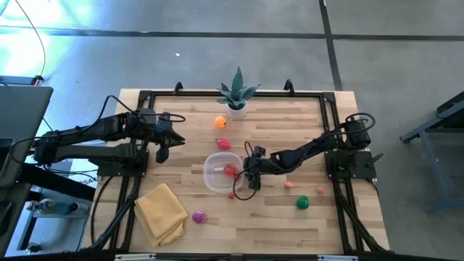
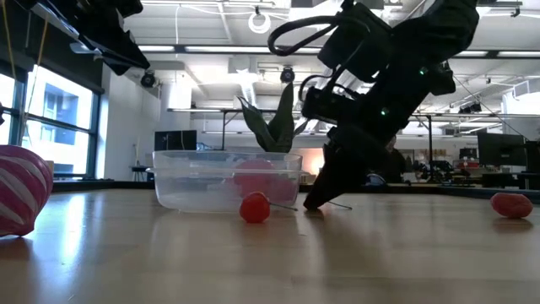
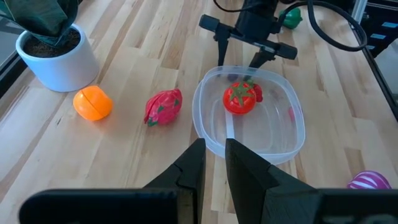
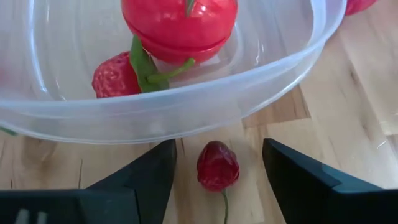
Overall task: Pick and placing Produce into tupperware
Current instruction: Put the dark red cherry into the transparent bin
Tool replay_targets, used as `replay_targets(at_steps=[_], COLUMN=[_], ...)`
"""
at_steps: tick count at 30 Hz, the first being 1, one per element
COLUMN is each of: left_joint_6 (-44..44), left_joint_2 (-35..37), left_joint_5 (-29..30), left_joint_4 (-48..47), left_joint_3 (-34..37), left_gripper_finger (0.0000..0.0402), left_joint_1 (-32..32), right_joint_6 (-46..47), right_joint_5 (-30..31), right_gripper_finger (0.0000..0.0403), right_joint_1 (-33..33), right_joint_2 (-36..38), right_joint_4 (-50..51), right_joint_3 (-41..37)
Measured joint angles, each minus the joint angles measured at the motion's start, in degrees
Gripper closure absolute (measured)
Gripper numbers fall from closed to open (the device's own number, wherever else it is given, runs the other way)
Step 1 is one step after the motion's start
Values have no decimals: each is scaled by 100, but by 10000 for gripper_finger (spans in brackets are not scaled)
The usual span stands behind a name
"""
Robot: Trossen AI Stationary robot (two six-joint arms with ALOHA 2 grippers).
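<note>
Right up close in the right wrist view, a small red cherry [image 4: 217, 165] lies on the wooden table [image 1: 341, 225], between the two wide-apart fingers of the right gripper [image 4: 217, 177]. Neither finger touches it. The cherry sits just outside the wall of the clear tub [image 4: 186, 109].

Inside the tub are a red tomato [image 3: 240, 98] with a green top and a strawberry [image 4: 115, 76], touching each other.

Seen from above with the tub as the clock's middle, a pink fruit [image 1: 223, 143] lies at 12, an orange [image 1: 220, 122] and a potted plant [image 1: 237, 94] farther that way. A green vegetable [image 1: 302, 204] lies at 4, a striped purple one [image 1: 198, 216] at 7 beside a yellow cloth [image 1: 161, 210].

The left gripper [image 3: 214, 163] hangs at 10, its fingers nearly together and holding nothing.
</note>
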State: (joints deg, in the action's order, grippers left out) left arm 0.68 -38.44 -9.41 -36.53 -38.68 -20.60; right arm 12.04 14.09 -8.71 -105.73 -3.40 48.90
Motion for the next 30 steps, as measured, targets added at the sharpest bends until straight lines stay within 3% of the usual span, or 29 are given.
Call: replay_targets(at_steps=[10, 30], left_joint_6=[1, 1], left_joint_2=[0, 0], left_joint_5=[0, 0], left_joint_4=[0, 0], left_joint_3=[0, 0], left_gripper_finger=[348, 348], left_joint_1=[-2, -2], right_joint_6=[318, 742], right_joint_5=[-247, -341], right_gripper_finger=[205, 213], right_joint_1=[0, 0], right_joint_2=[1, 2], right_joint_4=[134, 338], right_joint_3=[-2, -7])
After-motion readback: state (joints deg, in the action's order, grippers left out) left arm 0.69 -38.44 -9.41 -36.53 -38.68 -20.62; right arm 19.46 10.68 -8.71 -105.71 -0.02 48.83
